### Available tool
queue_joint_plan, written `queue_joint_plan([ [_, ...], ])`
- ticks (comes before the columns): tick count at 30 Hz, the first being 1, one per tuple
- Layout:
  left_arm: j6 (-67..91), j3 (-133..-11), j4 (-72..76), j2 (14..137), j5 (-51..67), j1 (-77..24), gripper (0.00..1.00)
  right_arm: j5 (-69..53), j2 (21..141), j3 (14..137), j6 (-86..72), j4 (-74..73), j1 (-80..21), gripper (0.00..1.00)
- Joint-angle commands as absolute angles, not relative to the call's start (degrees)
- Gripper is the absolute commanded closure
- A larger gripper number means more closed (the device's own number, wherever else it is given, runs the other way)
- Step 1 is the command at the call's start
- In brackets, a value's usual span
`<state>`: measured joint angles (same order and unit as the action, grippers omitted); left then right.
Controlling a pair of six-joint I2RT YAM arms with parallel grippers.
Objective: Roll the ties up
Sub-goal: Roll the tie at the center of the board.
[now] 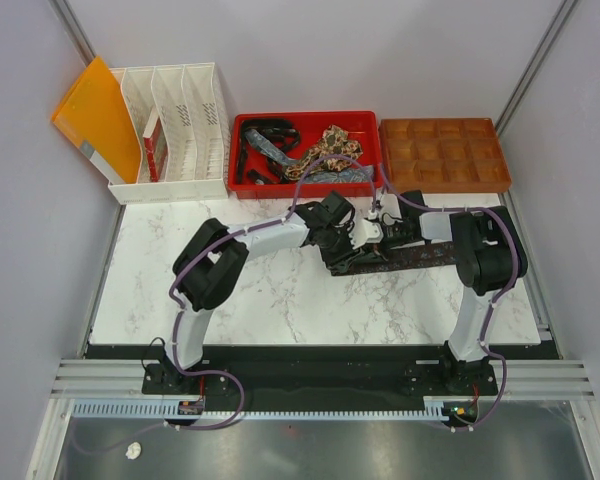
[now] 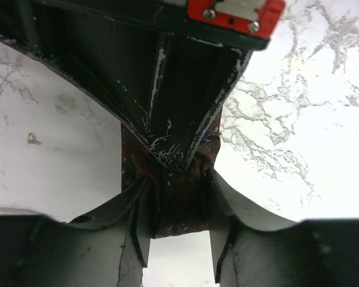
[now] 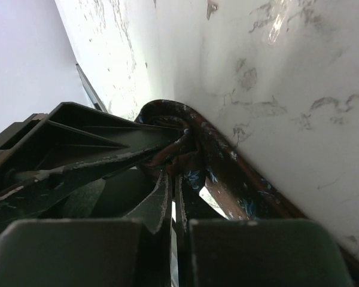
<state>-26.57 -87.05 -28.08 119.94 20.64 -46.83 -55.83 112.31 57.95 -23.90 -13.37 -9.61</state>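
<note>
Tie (image 1: 420, 256): looked soft, light, limp; roll would likely loosen unpinched.
Right claw (image 3: 172, 179): clamped on curled end.
Left claw (image 2: 178, 203): stood apart, flanking Tie.
Grip point: roll's core.

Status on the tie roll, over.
Left gripper open, straddling rolled end. Right gripper shut on dark tie. Remainder flat on table. Nothing blocking.
</note>
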Motion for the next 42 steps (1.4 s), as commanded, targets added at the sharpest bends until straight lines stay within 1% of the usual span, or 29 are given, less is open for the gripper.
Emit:
queue_joint_plan([
  [1,-29.26,-81.39,-31.91,117.35,24.16,-45.09,0.52,-48.7,114.61,57.66,-18.28,-17.49,-10.2,1.0],
  [3,-28.92,-78.32,-27.1,113.58,26.18,-43.51,0.46,-48.08,115.31,57.83,-17.58,-17.58,-9.85,1.0],
  [7,-29.01,-71.12,-17.86,107.06,31.19,-41.14,0.4,-46.5,117.15,58.1,-17.14,-17.58,-9.23,1.0],
  [8,-28.74,-68.58,-16.36,106.09,33.03,-40.61,0.29,-46.41,117.33,58.18,-17.14,-17.58,-9.14,1.0],
  [12,-28.22,-63.82,-10.12,103.28,34.98,-40.25,0.25,-45.79,117.86,58.45,-17.14,-17.23,-9.05,1.0],
  [13,-27.6,-63.29,-8.28,103.1,35.07,-40.25,0.07,-45.53,118.21,58.45,-17.31,-17.4,-9.14,1.0],
  [18,-26.28,-62.49,-4.84,103.97,33.4,-40.25,0.03,-45.09,118.65,58.8,-17.75,-17.05,-9.14,1.0],
  [23,-27.07,-65.04,-4.04,106.6,33.13,-40.78,0.0,-44.91,118.74,58.62,-18.54,-16.61,-9.05,1.0],
  [27,-27.33,-66.44,-4.13,108.1,34.45,-41.39,0.02,-44.65,119.27,58.01,-19.42,-15.73,-9.14,1.0],
  [31,-27.33,-66.71,-3.26,108.9,34.54,-42.45,0.08,-45.08,119.53,57.48,-20.74,-14.33,-9.14,1.0],
  [33,-26.98,-66.45,-0.89,108.98,33.58,-42.89,0.09,-45.35,119.62,56.95,-22.14,-12.93,-9.14,1.0],
  [36,-27.16,-66.62,-0.26,109.77,32.61,-43.42,0.14,-46.14,119.97,56.51,-23.29,-11.43,-9.23,1.0],
  [38,-27.51,-67.93,-0.26,111.0,32.7,-43.51,0.24,-46.49,119.88,55.99,-24.08,-10.47,-9.23,1.0],
  [39,-28.03,-68.55,-0.26,111.27,32.7,-43.51,0.31,-46.76,119.88,55.81,-24.26,-10.11,-9.23,1.0],
  [41,-29.26,-68.9,-0.52,111.62,33.31,-43.51,0.39,-47.02,119.97,55.37,-25.13,-9.32,-9.23,1.0],
  [42,-29.44,-69.08,-0.88,111.62,33.31,-43.51,0.46,-47.2,119.97,55.11,-25.66,-8.79,-9.14,1.0],
])
